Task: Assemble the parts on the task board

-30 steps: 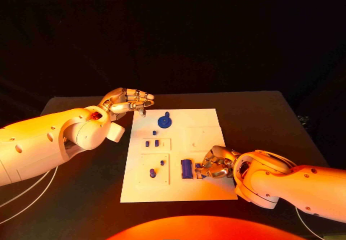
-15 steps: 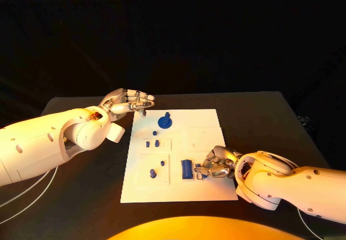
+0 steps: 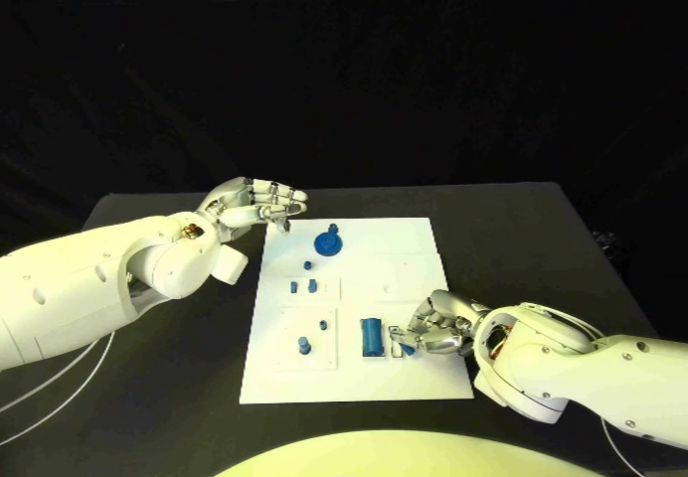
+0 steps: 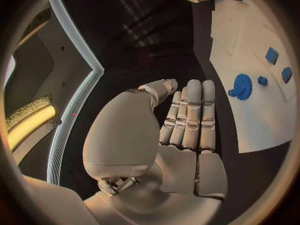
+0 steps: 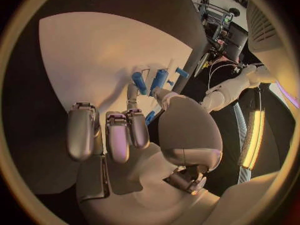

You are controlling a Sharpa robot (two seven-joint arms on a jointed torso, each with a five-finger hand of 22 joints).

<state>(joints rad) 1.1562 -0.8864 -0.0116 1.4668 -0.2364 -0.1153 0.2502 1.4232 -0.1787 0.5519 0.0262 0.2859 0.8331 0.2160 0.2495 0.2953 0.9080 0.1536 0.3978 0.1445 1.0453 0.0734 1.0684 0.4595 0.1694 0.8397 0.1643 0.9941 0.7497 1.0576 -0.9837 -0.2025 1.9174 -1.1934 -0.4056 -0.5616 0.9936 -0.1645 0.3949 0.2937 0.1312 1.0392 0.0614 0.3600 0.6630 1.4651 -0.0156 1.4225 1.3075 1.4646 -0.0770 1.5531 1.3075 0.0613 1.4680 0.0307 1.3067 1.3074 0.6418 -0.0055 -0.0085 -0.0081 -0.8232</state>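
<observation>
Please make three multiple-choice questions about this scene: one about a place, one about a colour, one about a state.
1. Where does the round part lie?
A. far end of the board
B. near end of the board
C. off the board

2. What colour is the task board?
A. black
B. white
C. blue

3. What does the left hand hold?
A. the round part
B. the long part
C. nothing

Answers:
1 A: the round part lies at the far end, near the left hand.
2 B: the task board is white on the black table.
3 C: its fingers are curled over nothing.

White task board (image 3: 409, 243) lies flat mid-table; blue parts on it: round disc (image 3: 328, 242), upright block (image 3: 372, 335), small pegs (image 3: 302, 286)
</observation>
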